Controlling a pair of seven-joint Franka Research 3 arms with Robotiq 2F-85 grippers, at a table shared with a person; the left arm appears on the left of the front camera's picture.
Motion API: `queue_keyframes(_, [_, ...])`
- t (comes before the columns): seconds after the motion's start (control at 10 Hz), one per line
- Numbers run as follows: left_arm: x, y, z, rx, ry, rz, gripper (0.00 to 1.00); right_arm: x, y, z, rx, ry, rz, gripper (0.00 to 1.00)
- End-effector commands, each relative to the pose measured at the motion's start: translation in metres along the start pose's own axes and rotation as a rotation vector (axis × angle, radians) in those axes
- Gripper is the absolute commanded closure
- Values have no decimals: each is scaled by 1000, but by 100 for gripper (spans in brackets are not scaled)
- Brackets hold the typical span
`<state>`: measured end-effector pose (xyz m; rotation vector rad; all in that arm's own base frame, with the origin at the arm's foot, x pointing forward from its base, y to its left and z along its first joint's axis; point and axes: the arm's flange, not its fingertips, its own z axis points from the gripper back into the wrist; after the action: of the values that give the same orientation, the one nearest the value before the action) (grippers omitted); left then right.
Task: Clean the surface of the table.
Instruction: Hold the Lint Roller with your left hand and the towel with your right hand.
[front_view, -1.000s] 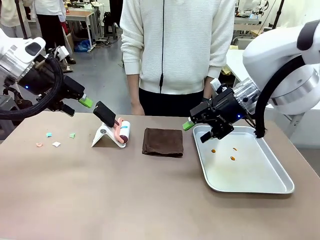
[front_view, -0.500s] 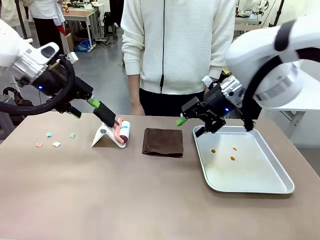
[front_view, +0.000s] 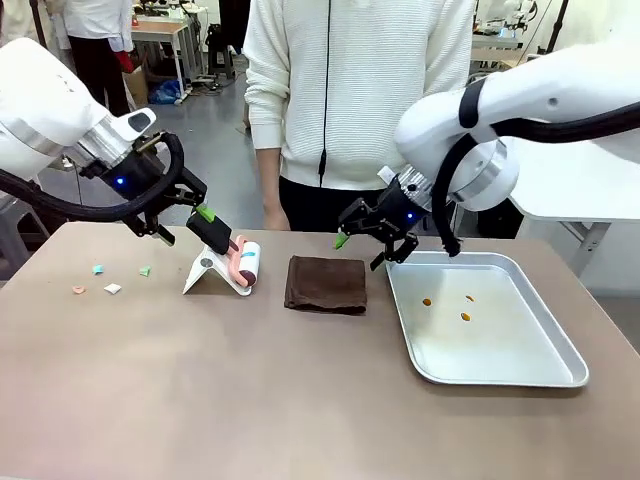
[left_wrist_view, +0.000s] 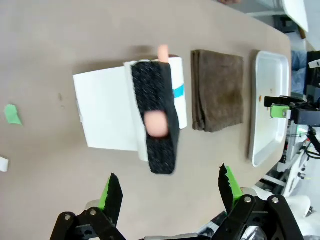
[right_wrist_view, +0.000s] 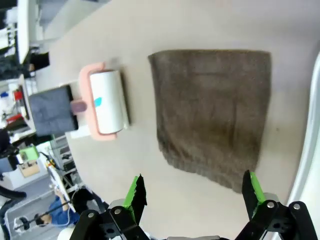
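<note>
The taupe table (front_view: 250, 400) carries several small paper scraps (front_view: 112, 288) at its left. A lint roller (front_view: 247, 265) with a black handle (front_view: 210, 228) leans on a white stand (front_view: 205, 272). My left gripper (front_view: 185, 225) hovers open just behind the handle; in the left wrist view its fingers (left_wrist_view: 112, 197) straddle the handle (left_wrist_view: 155, 120) from above without touching it. A folded brown cloth (front_view: 326, 283) lies mid-table. My right gripper (front_view: 362, 250) hangs open over the cloth's far right corner, with the cloth (right_wrist_view: 212, 112) beyond its fingertips (right_wrist_view: 135, 192).
A steel tray (front_view: 560, 370) with three orange bits (front_view: 465, 316) sits at the right, close to the cloth. A person in a white sweater (front_view: 350, 90) stands at the far edge, one hand (front_view: 272, 215) by the table. The near half of the table is bare.
Both arms have swung inward. The left gripper came right and down to the roller's handle. The right gripper left the tray and moved left over the cloth. Both jaws stayed open.
</note>
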<state>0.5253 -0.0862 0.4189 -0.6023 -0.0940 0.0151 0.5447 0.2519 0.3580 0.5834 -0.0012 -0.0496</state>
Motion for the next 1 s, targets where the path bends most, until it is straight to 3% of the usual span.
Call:
queue_keyframes(0.0, [16, 7, -4, 17, -4, 26, 0, 20, 2, -15, -41, 10, -79, 0])
queue_keyframes(0.5, [34, 22, -23, -91, -73, -6, 0, 32, -13, -51, -165, -19, -160, 0])
queue_keyframes(0.9, [37, 24, -28, -122, -62, -33, 0, 34, -17, -56, -188, -37, -177, 0])
